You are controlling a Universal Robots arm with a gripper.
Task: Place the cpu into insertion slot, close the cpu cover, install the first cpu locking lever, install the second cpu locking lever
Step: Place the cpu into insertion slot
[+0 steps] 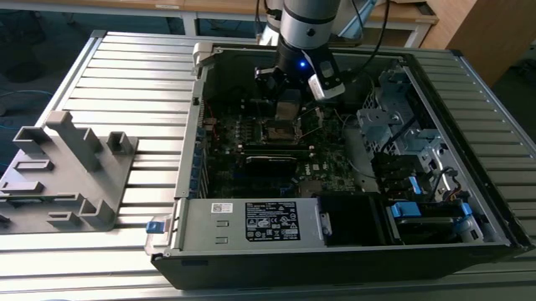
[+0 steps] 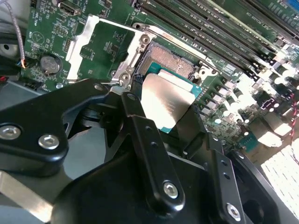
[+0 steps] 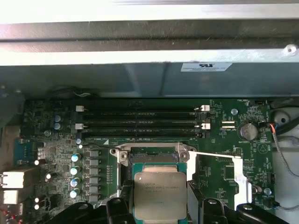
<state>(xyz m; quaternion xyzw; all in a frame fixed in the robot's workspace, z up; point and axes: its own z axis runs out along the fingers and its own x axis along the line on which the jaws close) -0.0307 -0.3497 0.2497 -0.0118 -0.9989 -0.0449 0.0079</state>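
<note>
You are on the first step. The gripper point(image 3: 159, 209) is clamped on the cpu point(image 3: 160, 193), one finger on each of two opposite edges, and holds it over the far part of the insertion slot point(image 3: 154, 157). I cannot tell whether chip and socket touch. The cpu cover point(image 2: 78, 44) lies swung open beside the socket. Seating, I judge, calls for the chip square, level and lowered gently.

cpu point(image 2: 166, 95): dull silver square, clamped from two sides by the black gripper point(image 2: 162, 112).
insertion slot point(image 2: 175, 65): dark, silver-rimmed, uncovered; the cpu overlaps its far edge.
cpu cover point(image 2: 79, 44): shiny frame swung open, lying back over the green motherboard point(image 2: 46, 28).
</note>
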